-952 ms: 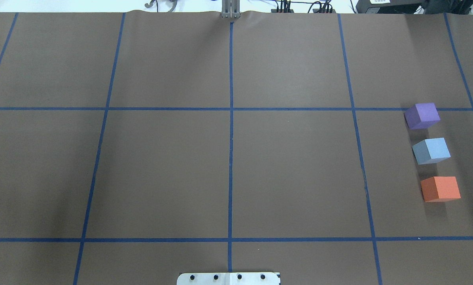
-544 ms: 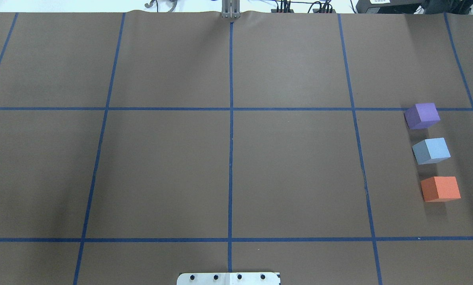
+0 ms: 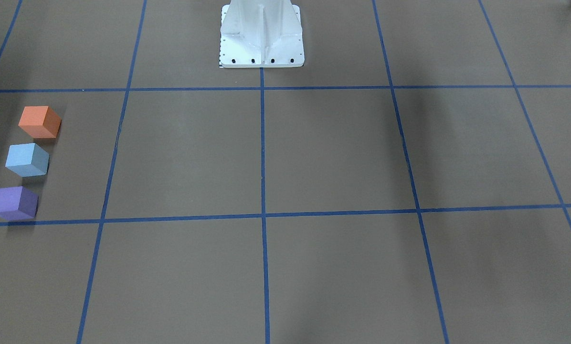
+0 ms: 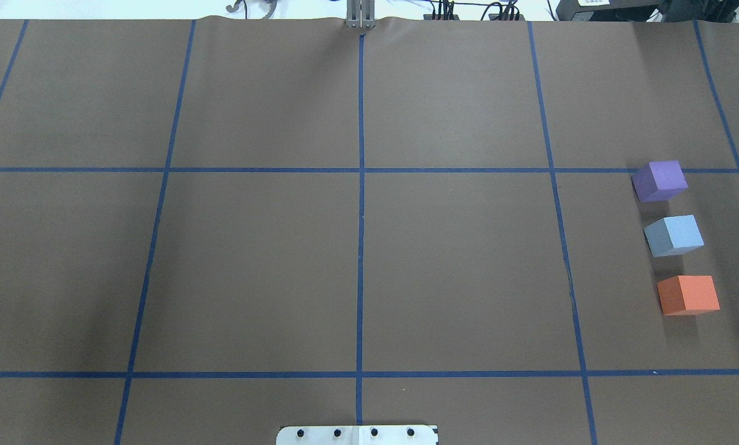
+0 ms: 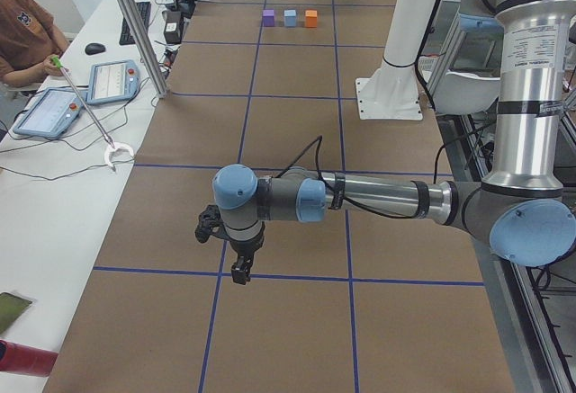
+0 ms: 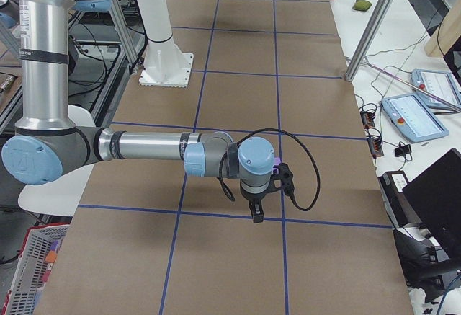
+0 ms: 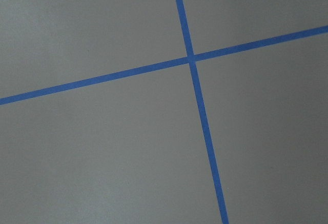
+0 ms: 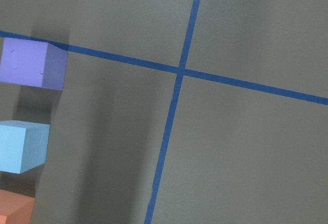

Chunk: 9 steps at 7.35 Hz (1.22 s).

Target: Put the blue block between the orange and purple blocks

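Brown paper covers the table (image 4: 252,266). Left pincer (image 5: 239,274) and right pincer (image 6: 256,215) point down; wide or narrow, I cannot tell. The pale matte blue block (image 4: 674,235) sits near the right pincer, between purple block (image 4: 659,180) and orange block (image 4: 688,295), touching neither.

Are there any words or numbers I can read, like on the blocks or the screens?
No text can be read anywhere.
On the purple block, blue block and orange block: plain faces, no writing.
On the tablet: screen too small to read.
On the table cover: only blue tape lines, no signs.
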Motion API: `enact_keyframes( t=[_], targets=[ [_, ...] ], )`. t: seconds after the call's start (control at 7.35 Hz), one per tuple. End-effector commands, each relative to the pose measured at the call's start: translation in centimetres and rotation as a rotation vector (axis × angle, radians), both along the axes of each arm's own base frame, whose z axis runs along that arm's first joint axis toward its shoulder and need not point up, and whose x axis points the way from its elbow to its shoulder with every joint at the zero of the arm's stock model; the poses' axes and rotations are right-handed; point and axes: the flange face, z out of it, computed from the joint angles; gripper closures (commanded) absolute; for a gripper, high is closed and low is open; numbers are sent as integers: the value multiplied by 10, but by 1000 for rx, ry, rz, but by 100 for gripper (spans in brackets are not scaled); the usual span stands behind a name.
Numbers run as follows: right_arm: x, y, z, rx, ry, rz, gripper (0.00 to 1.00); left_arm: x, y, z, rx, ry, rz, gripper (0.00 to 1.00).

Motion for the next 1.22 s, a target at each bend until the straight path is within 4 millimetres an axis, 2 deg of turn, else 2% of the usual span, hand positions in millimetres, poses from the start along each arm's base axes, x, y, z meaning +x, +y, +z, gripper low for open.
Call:
enact_keyframes(
  t=[0.0,0.54,0.82,1.09],
  targets=[
    [1,-2,-1,3,7,0,0,0,-1,-2,4,0,-1,0],
    [0,-1,-1,-1,3,1,0,0,0,0,-17,-5,-17,0],
    [0,0,0,-2,2,1,0,-1,1,0,-145,-2,-168,0],
    [0,-1,-1,-2,3,2,0,-1,0,0,-147,-2,-171,0]
  ],
)
